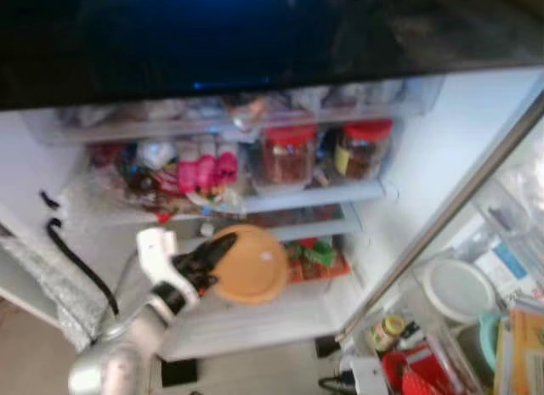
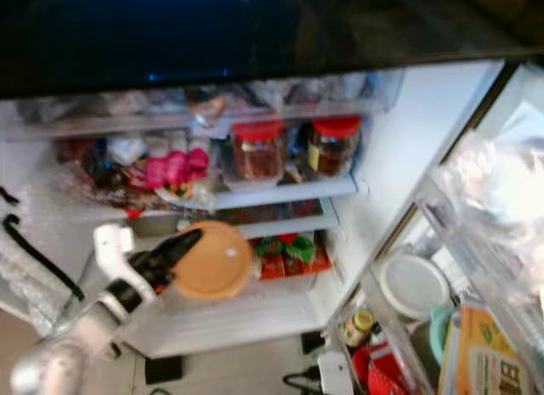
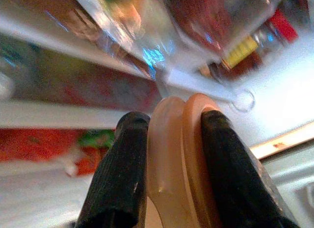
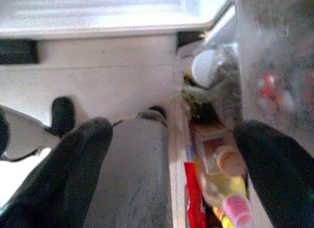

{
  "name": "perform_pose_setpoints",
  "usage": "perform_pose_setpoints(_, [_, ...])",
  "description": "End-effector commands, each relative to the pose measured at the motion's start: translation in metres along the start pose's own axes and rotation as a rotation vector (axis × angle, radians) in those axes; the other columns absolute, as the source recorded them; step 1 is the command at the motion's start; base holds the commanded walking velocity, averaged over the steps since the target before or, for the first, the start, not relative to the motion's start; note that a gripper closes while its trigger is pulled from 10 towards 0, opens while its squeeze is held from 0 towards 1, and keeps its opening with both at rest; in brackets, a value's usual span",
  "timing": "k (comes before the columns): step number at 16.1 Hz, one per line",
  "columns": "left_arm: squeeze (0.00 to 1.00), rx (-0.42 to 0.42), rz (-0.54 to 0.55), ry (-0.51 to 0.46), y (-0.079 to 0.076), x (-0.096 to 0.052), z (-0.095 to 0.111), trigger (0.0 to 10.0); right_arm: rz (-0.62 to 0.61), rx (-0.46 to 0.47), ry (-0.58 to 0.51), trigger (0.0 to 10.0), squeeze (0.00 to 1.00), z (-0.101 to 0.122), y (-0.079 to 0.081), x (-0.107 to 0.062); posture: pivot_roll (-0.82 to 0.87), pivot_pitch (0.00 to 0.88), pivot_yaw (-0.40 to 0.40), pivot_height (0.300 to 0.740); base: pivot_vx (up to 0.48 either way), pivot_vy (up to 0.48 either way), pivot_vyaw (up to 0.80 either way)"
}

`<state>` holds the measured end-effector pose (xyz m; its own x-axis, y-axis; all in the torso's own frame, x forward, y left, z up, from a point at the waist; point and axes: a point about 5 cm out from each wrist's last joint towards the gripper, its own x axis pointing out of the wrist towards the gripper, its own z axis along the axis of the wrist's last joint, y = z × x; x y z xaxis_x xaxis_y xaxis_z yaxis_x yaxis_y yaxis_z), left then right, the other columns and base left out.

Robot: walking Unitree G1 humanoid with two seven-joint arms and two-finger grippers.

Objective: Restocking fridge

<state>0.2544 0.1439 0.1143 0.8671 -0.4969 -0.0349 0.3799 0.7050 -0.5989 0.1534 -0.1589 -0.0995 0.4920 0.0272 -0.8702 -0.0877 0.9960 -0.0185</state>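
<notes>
While my left gripper (image 3: 169,139) pinches the tan round lid (image 1: 249,263) by its edge, both black fingers (image 3: 120,174) pressed on either side, the disc is held roughly level, flat face up, before the open fridge's lower shelf (image 1: 280,229). Red-capped jars (image 1: 289,153) sit above. My right gripper's (image 4: 169,154) fingers hang spread wide by the door bin (image 4: 216,154).

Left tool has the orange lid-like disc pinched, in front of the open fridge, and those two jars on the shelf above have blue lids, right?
Not quite: the two jars have red lids, not blue, as the left eye view shows. The rest holds: the left tool is shut on the orange disc, held in front of the open fridge.
</notes>
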Motion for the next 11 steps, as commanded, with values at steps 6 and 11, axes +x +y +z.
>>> perform_pose_setpoints(6, [0.0, -0.258, 0.064, -0.059, 0.027, -0.017, -0.016, 10.0, -0.024, 0.025, 0.037, 10.0, 0.0, -0.014, -0.005, -0.003, -0.08, 0.11, -0.041, 0.74, 0.0, 0.0, 0.0])
perform_pose_setpoints(11, [0.0, -0.221, 0.062, -0.028, 0.031, -0.01, -0.021, 10.0, -0.024, 0.018, 0.03, 10.0, 0.0, -0.013, -0.006, -0.003, -0.09, 0.112, -0.045, 0.74, 0.0, 0.0, 0.0])
